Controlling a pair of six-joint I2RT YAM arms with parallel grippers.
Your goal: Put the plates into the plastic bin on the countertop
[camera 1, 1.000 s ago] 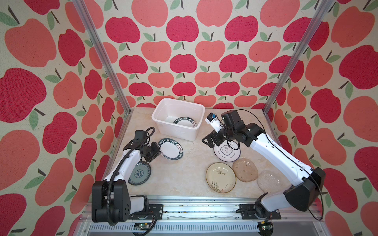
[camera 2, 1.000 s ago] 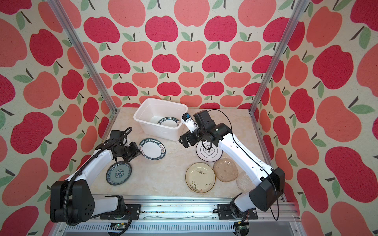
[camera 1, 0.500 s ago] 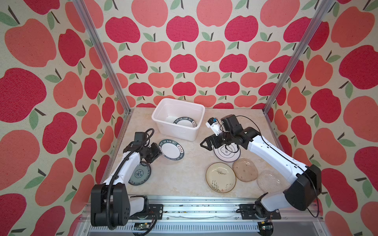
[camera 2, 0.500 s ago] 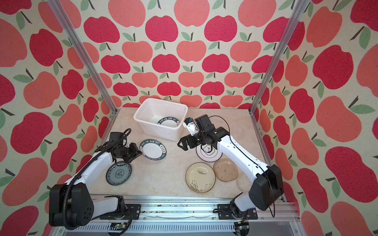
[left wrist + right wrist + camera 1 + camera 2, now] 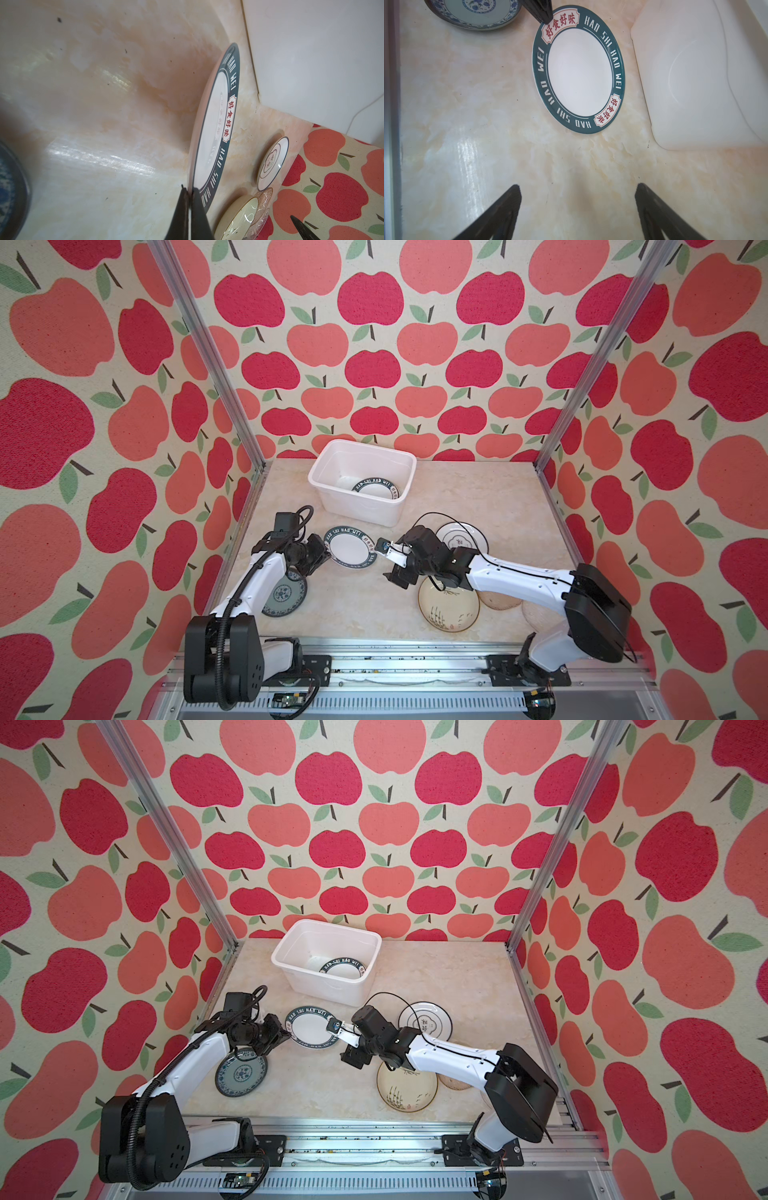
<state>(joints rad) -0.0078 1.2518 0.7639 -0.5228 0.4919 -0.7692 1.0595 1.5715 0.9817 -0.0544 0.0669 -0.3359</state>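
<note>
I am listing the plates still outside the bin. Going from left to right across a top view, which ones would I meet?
The blue-patterned plate, green-rimmed lettered plate, cream plate with reeds, amber glass plate, clear glass plate. The thin-rimmed white plate, behind the cream one, is left out.

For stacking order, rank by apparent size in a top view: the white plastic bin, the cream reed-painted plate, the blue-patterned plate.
1. White plastic bin
2. Cream reed-painted plate
3. Blue-patterned plate, partly covered, so less certain
</note>
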